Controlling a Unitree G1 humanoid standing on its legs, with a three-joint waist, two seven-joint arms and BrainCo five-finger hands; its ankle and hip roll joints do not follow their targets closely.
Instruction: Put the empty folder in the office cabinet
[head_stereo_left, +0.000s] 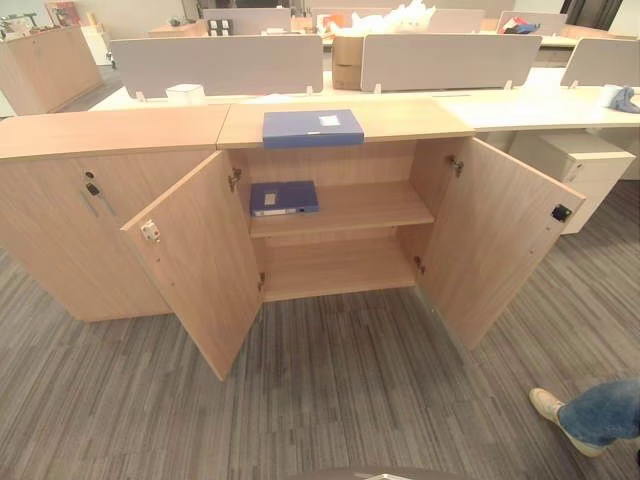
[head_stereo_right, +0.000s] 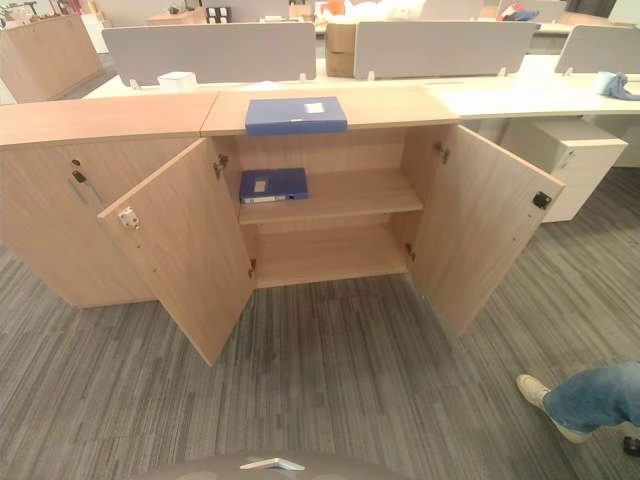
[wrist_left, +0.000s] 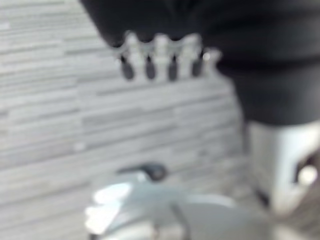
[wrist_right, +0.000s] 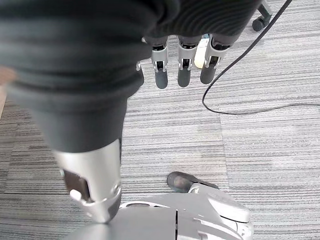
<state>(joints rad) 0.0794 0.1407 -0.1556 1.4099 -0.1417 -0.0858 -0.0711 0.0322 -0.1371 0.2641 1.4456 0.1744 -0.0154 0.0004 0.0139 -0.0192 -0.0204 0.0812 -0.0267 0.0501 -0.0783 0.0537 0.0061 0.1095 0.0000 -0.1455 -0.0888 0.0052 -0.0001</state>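
In the left eye view a flat blue box-shaped folder (head_stereo_left: 313, 128) lay on top of the low wooden office cabinet (head_stereo_left: 340, 215), just above its open compartment, probably staged there for pickup, while a second blue folder (head_stereo_left: 283, 198) lay on the cabinet's upper shelf and both wooden doors (head_stereo_left: 200, 262) stood wide, so nothing blocked the way in; a person's jeans leg and pale shoe (head_stereo_right: 585, 398) showed on the striped grey carpet (head_stereo_right: 340, 380) well off from the cabinet in the right eye view. In the left wrist view the left hand (wrist_left: 162, 57) hung over carpet with fingers straight and empty, and in the right wrist view the right hand (wrist_right: 182, 62) hung likewise, fingers relaxed, holding nothing.
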